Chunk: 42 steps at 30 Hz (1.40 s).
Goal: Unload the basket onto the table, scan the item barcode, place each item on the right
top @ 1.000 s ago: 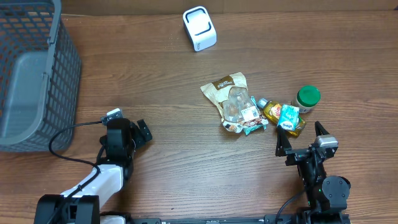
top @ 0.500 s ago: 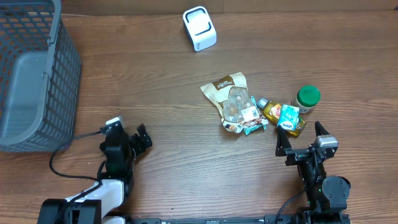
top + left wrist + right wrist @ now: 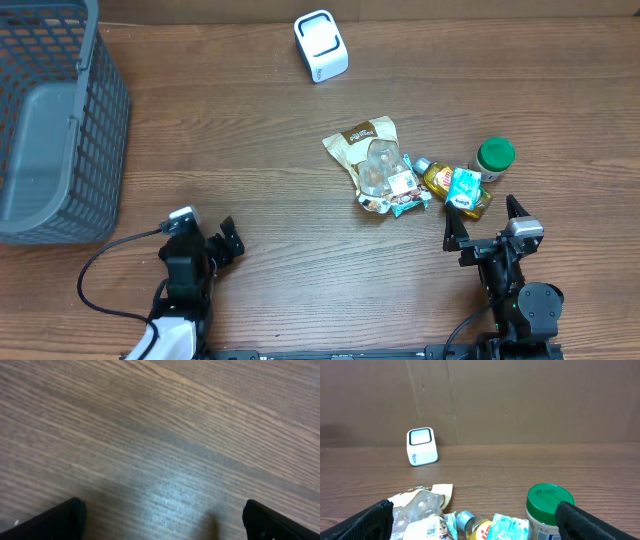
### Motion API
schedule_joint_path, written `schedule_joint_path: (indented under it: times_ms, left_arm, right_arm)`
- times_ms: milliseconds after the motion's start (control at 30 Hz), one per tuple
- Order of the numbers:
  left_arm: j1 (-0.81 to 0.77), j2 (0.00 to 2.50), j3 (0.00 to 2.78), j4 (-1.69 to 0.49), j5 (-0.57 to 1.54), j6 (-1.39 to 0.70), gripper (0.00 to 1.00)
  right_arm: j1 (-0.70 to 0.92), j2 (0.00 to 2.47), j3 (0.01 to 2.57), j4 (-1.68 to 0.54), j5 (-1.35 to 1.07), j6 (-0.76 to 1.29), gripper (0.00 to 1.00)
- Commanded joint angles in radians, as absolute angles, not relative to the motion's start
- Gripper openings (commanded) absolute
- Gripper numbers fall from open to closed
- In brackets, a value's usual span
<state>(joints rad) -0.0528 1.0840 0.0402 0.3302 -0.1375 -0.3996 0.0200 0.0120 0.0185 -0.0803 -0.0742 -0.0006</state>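
A heap of items lies right of centre: a brown and clear snack bag [image 3: 368, 155], a small yellow bottle [image 3: 438, 179], a teal packet [image 3: 465, 188] and a green-lidded jar [image 3: 494, 157]. The white scanner [image 3: 321, 45] stands at the far edge. My right gripper [image 3: 483, 222] is open just short of the heap, holding nothing. The right wrist view shows the bag [image 3: 420, 502], bottle [image 3: 475, 527], packet [image 3: 509, 529] and jar [image 3: 549, 502] between its fingers, with the scanner [image 3: 421, 446] beyond. My left gripper [image 3: 207, 235] is open over bare wood [image 3: 165, 450] near the front left.
A dark mesh basket [image 3: 100, 110] with a grey liner stands at the far left. A black cable [image 3: 105, 255] trails from the left arm across the wood. A brown cardboard wall [image 3: 520, 400] closes the far side.
The left arm has drawn back toward the near edge of the table, its gripper still open. The right arm and the items have not moved.
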Motion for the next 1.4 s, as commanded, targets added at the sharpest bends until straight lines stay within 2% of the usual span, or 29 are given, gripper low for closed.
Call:
schedule_joint_path:
  times_ms: [0, 133, 367, 1033, 1367]
  left_arm:
    - [-0.059, 0.992, 0.004, 0.210, -0.125, -0.395, 1.00]
    - [-0.059, 0.735, 0.004, -0.070, -0.171, -0.394, 1.00]
    - [-0.059, 0.525, 0.005, -0.069, -0.135, -0.256, 1.00]
    - [-0.059, 0.125, 0.006, -0.078, -0.084, -0.148, 0.99]
    - [-0.059, 0.003, 0.006, -0.079, -0.075, -0.127, 1.00]
  right_arm:
    - [0.015, 0.003, 0.008, -0.077, -0.073, -0.005, 1.00]
    - [0.015, 0.003, 0.008, -0.077, -0.073, -0.005, 1.00]
    - [0.015, 0.003, 0.008, -0.077, -0.073, -0.005, 1.00]
    - [0.015, 0.003, 0.008, -0.077, -0.073, -0.005, 1.00]
    - [0.015, 0.003, 0.008, -0.077, -0.073, -0.005, 1.00]
